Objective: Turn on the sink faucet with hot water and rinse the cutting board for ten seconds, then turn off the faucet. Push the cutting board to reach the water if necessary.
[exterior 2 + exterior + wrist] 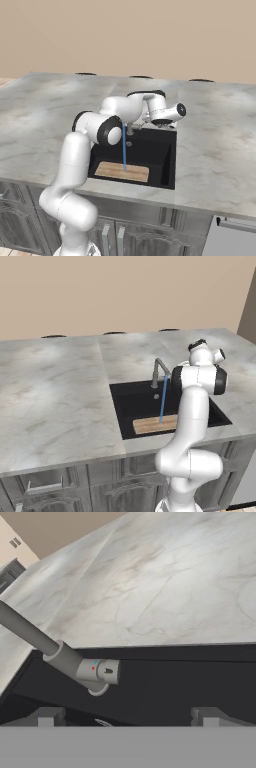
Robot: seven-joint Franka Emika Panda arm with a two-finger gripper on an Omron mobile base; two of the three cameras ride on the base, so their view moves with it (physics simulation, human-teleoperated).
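We find no readable text, brand or number anywhere. The only signs sit on the faucet (95, 673) in the hand view: a small red dot, a small blue dot, and a dark arrow-like mark.

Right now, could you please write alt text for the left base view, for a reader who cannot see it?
A thin blue stream of water falls from the grey faucet onto a tan cutting board lying at the front of the black sink. The white robot arm rises in front of the marble countertop.
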